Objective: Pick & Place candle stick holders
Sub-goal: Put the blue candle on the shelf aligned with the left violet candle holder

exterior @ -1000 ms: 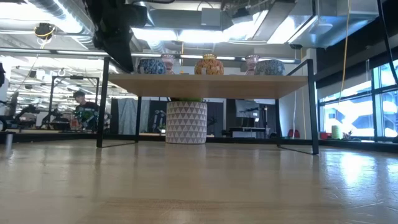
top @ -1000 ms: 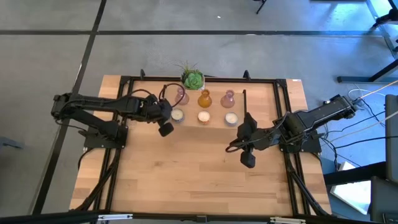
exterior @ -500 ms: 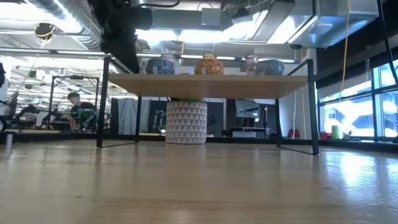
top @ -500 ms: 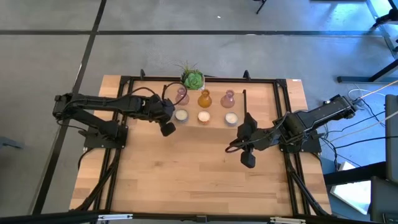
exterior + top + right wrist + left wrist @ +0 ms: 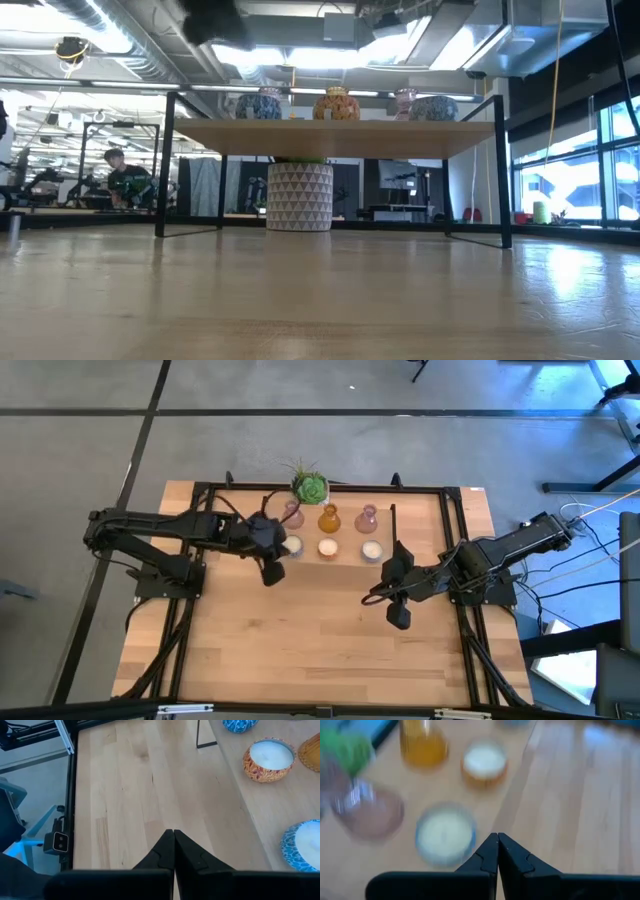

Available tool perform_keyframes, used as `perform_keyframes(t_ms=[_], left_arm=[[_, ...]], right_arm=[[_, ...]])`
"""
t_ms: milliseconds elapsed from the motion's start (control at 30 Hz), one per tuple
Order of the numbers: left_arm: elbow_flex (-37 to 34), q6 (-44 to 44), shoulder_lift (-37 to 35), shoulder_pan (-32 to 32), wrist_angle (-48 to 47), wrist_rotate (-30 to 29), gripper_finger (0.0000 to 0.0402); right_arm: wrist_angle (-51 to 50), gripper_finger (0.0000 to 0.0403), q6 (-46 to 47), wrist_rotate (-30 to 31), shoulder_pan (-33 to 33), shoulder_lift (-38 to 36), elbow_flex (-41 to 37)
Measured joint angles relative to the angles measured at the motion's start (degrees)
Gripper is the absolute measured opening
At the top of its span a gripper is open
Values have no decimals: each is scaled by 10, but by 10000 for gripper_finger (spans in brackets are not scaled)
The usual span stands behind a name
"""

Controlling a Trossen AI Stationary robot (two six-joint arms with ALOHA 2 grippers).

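Six candle stick holders stand on a raised wooden shelf at the table's far middle. The far row is glass: a pinkish one, an amber one, a pinkish one. In front stand low round cream ones. My left gripper hangs shut and empty above the shelf's left near corner, just short of the left low holder. My right gripper hovers shut and empty over the bare table, nearer than the shelf's right end; the right low holder is beside it.
A green spiky plant stands in a white patterned pot behind the shelf. The shelf rests on thin black legs. A black frame rims the table. Bare wood fills the near half.
My left gripper has risen, leaving the low view except for its top edge. It has also edged toward the table's right, closer to the left low holder, and has stayed shut. The left low holder has moved a little to the right; the other holders have not moved.
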Motion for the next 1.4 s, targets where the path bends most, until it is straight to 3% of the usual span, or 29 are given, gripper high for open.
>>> perform_keyframes(t_ms=[133, 367, 667, 1100, 1400], left_arm=[[10, 31, 21, 27, 34, -10, 2], [11, 102, 103, 88, 49, 46, 2], [62, 154, 133, 88, 51, 35, 2], [65, 163, 157, 104, 69, 83, 2], [64, 173, 171, 97, 57, 84, 2]], right_arm=[[4, 0, 0, 0, -5, 0, 0], [6, 0, 0, 0, -5, 0, 0], [1, 0, 13, 2, 3, 0, 0], [2, 0, 13, 4, 3, 0, 0], [5, 0, 13, 4, 3, 0, 0]])
